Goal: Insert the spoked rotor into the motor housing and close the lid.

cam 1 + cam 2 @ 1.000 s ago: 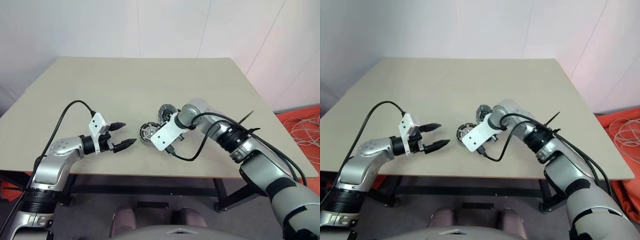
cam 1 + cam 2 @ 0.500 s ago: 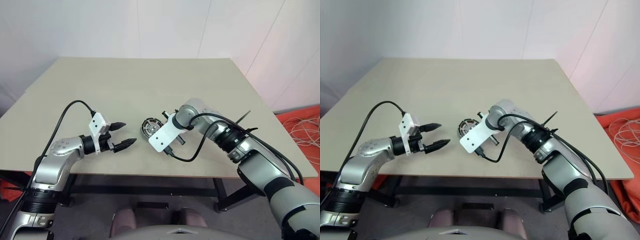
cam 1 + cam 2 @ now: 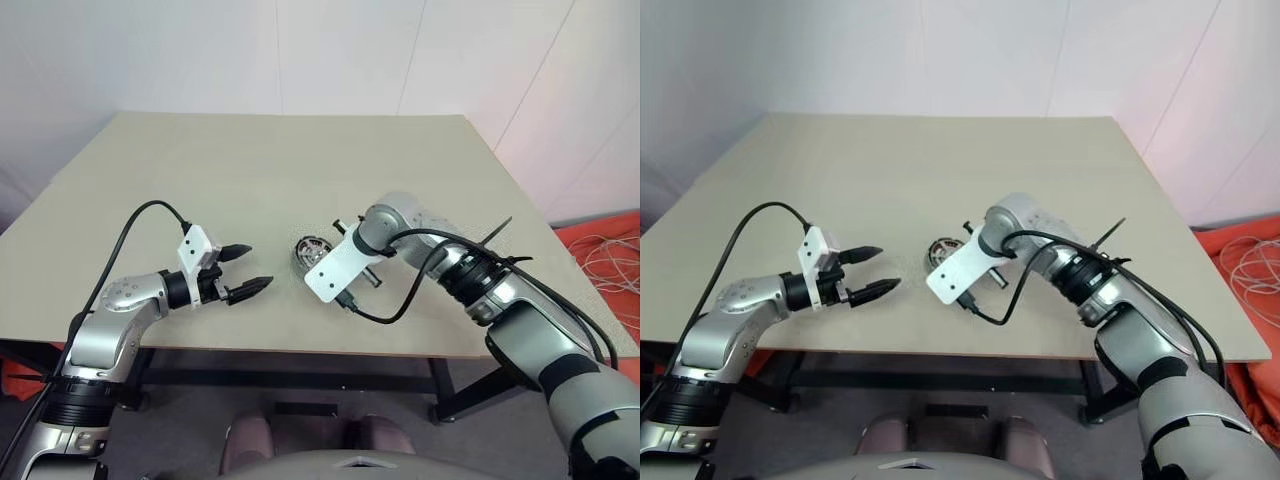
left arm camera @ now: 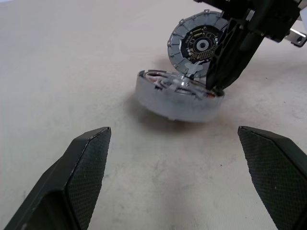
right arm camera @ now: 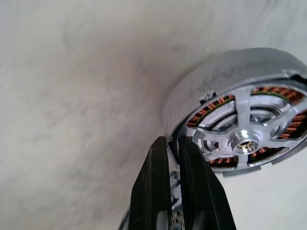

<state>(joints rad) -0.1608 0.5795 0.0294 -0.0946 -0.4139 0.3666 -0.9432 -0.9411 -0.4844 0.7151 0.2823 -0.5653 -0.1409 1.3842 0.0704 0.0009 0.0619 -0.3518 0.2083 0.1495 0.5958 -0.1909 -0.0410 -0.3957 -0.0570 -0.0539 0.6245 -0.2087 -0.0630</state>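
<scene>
The motor housing [image 4: 172, 103] is held tilted just off the table by my right gripper, just beyond my left gripper. The spoked rotor [image 5: 242, 139] sits inside it, silver spokes and hub over copper windings. The lid [image 4: 199, 43] stands tilted on edge at the housing's far rim, its ribbed face with the dark centre turned toward my left gripper. My right gripper [image 4: 215, 84] points steeply down and is shut on the housing's rim; its fingers [image 5: 153, 191] are pressed close together. My left gripper [image 3: 258, 266] hovers open a short way left of the housing, holding nothing.
The tan table [image 3: 200, 170] stretches wide to the back and to both sides of the parts. A black cable [image 3: 395, 305] loops from my right wrist down near the table's front edge. White cables [image 3: 610, 260] lie on the floor past the right edge.
The right gripper has shut on the housing's rim and now holds the housing tilted. The left arm has kept still.
</scene>
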